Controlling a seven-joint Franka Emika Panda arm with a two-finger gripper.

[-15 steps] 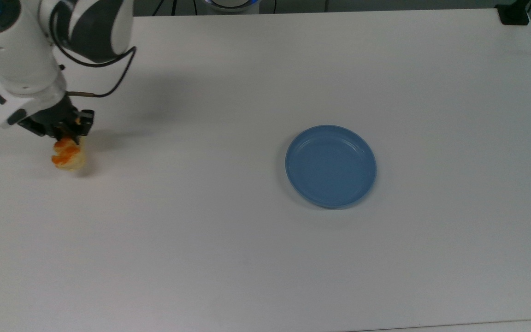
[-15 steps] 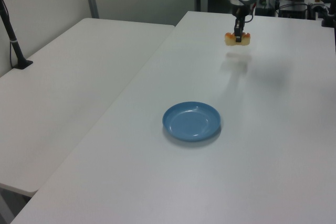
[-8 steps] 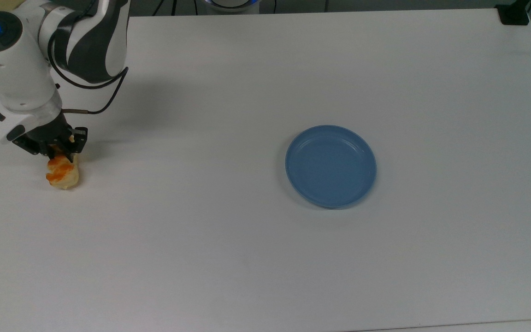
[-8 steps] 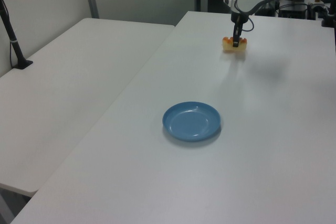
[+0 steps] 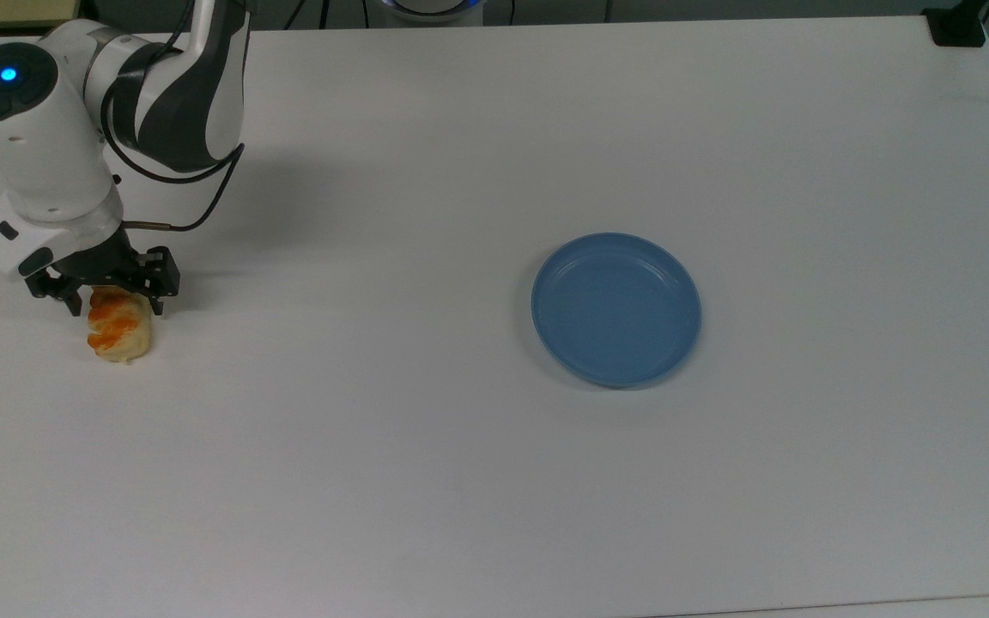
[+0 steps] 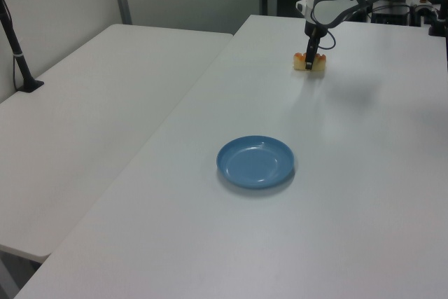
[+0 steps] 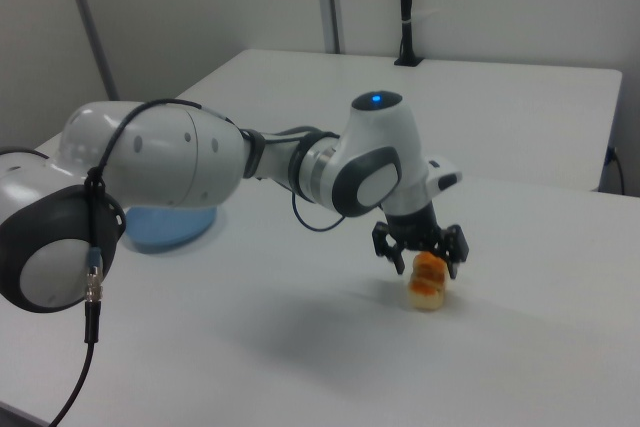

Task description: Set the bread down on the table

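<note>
Top view: the bread (image 5: 119,329) lies on the counter (image 5: 460,481) near the top view's left edge, well apart from the blue plate (image 5: 615,309), which sits toward the centre-right of the surface. The end effector (image 5: 110,296) is positioned directly over the middle of the bread, with its two black fingers spread wide, one on each side of the loaf and not clamping it.

Right view: the end effector (image 7: 421,253) hangs just above the bread (image 7: 427,282). The loaf rests with its base on the counter (image 7: 330,367) and its orange-brown glazed top facing the fingers. The fingers stand apart from the sides of the loaf, so the grip appears released.

Left view: the bread (image 6: 310,61) sits at the far end of the counter (image 6: 336,194), with the blue plate (image 6: 255,162) in the middle of the surface and nothing on it.

Task status, as a judgement:
- Transfer to the counter: done. The bread is supported by the surface, off the plate.
- Release: done or nearly so. The fingers are wide.
- Remaining: raise the end effector straight up clear of the loaf without brushing it. A sideways exit could nudge or roll the bread, since one finger sits just beside each flank.
</note>
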